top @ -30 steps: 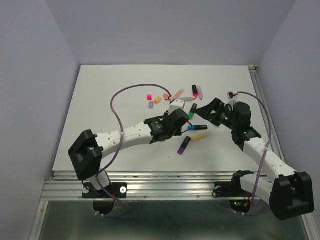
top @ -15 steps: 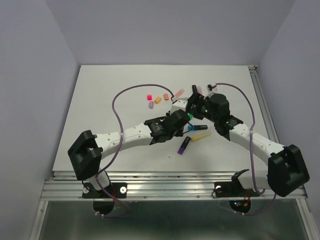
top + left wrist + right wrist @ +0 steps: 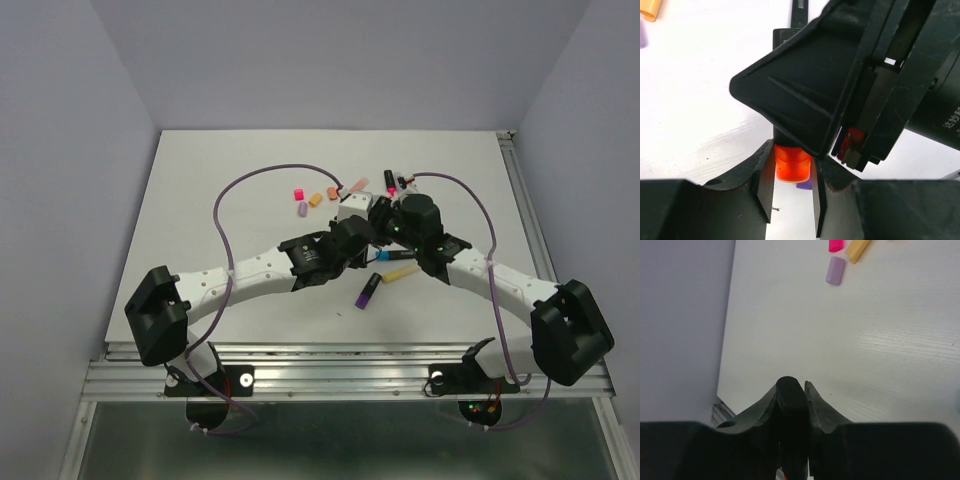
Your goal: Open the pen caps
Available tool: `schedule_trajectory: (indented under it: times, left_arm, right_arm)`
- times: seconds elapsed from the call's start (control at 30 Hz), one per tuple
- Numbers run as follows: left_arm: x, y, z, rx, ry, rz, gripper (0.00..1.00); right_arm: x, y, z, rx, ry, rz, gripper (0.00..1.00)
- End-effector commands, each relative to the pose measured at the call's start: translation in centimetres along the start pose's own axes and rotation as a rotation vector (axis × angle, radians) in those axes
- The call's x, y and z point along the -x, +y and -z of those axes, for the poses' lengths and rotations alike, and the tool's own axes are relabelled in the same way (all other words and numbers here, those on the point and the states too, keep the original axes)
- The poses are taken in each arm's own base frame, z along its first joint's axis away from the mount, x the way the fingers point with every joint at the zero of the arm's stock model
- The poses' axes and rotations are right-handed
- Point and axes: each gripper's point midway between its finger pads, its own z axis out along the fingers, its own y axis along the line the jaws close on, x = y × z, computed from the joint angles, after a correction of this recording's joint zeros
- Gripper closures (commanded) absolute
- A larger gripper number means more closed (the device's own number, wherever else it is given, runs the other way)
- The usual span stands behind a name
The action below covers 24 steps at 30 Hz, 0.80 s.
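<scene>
Reaching in from lower-left & lower-right corners of top view, both arms stretch high over the table (image 3: 200, 180) and meet nose-to-nose at frame centre. Left gripper (image 3: 791, 172) fingers clamped on orange cap (image 3: 789, 165). Right gripper (image 3: 791, 390) fingers pinched tight on black pen barrel (image 3: 790, 412). Loose caps (image 3: 303, 210) (pink, orange, lilac) lie just upper-left of them.

Glossy orange-and-black plastic pen (image 3: 792, 165), matt black fingers (image 3: 765, 182), smooth white table (image 3: 230, 160)

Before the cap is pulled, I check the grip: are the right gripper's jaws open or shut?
Shut: the right gripper has its jaws pressed on both sides of the black pen barrel, no gap.
</scene>
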Motion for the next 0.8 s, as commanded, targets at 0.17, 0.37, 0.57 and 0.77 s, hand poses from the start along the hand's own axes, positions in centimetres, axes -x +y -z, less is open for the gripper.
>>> schedule_trajectory:
  times: [0.17,0.37,0.57,0.77]
  left_arm:
    - [-0.6,-0.1,1.0,-0.049,0.003,0.049,1.0]
    - [-9.4,-0.8,2.4,-0.187,0.228,0.045,1.0]
    - [-16.5,-1.8,6.1,-0.299,0.398,0.082,1.0]
    - [-14.5,-1.2,7.1,-0.264,0.31,0.139,1.0]
  right_arm:
    - [5.4,0.7,0.3,-0.077,-0.232,0.06,0.99]
    - [12.6,-1.9,-0.8,-0.246,-0.415,0.058,0.99]
    - [19.9,-5.2,-1.6,-0.382,-0.535,0.055,0.99]
    - [21.3,-6.1,-1.5,-0.396,-0.518,0.101,0.99]
